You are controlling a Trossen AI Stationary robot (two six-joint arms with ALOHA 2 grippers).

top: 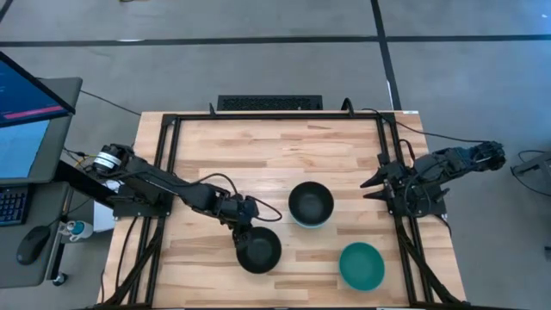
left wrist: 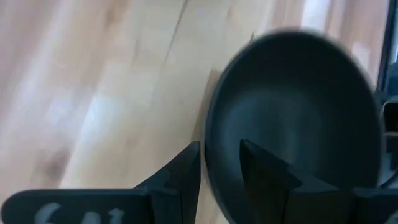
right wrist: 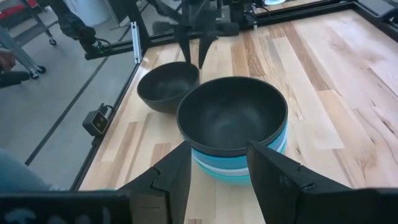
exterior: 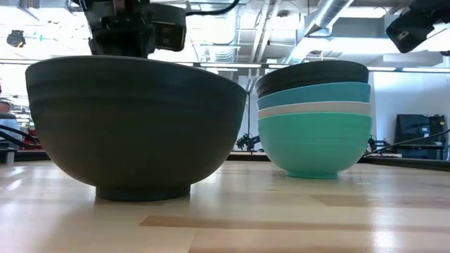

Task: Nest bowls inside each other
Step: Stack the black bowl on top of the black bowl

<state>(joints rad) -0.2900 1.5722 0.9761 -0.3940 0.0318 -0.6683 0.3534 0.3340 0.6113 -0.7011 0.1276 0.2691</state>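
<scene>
**Loose black bowl under the left claw, stack waiting nearby**

From above, the left claw [top: 244, 220] hangs over the far rim of a lone black bowl [top: 258, 250] near the front of the bench [top: 258, 155]. A stack topped by a second black bowl [top: 310, 202] sits just beyond it toward the centre, and a teal green bowl [top: 361, 264] rests alone to the right front. The right claw [top: 376, 188] waits at the bench's right edge, its fingers spread and holding nothing.

At bench height, the lone black bowl [exterior: 133, 126] fills the left of the picture, upright on the wood, with the left arm's wrist directly above its rim. Behind it rises a nested pile [exterior: 314, 116]: black over light blue over a pale band over teal green. Whether the teal base belongs to the pile or merely stands in front of it, I cannot tell here.

The left wrist view shows the two fingers [left wrist: 180, 180] straddling the bowl's wall [left wrist: 292, 118], one outside and one inside, apart and not yet pinching.

The right wrist view looks across the stack [right wrist: 233, 127] toward the lone bowl [right wrist: 166, 86], with the left claw [right wrist: 198, 46] poised over its rim.

The risk, as I judge it: a thin rim pinch could let the bowl tip or slip on lifting, and a tilted bowl could catch the stack's top rim and shove the pile.
</scene>
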